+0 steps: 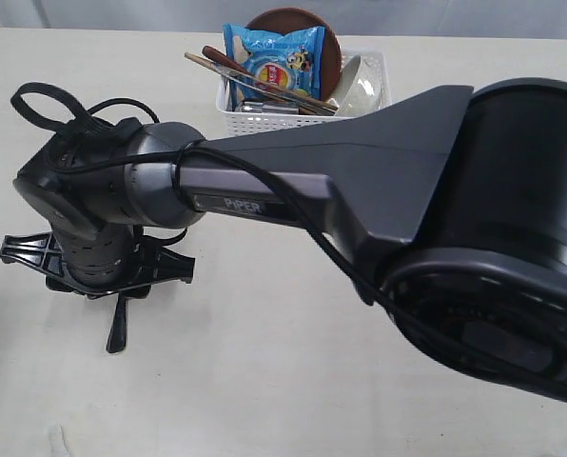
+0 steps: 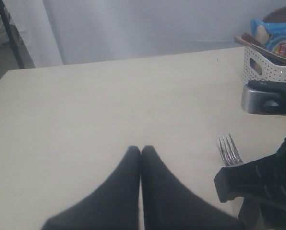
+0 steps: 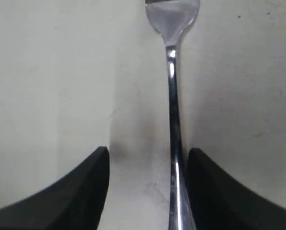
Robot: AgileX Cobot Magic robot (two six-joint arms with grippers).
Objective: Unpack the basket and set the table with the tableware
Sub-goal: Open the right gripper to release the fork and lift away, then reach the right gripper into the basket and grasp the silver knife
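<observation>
Exterior: the white perforated plastic basket (image 1: pixel 255 119) holds most tableware (image 1: pixel 358 81), far back on the pale cream surface (image 1: pixel 264 400). Left wrist: the left end effector (image 2: pixel 141 152) is clenched, empty; pale curtain (image 2: pixel 157 28) behind. Right wrist: the right end effector (image 3: pixel 148 163) stands released astride the steel fork (image 3: pixel 173 96) lying flat — placing looks done; next, lift clear, return to basket.

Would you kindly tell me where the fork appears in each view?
Exterior: handle end visible below the right gripper; the rest hidden under it.
Left wrist: fork tines, on the table short of the basket.
Right wrist: fork handle inside the open right gripper.
Shared landmark: basket, exterior and left wrist only.
</observation>
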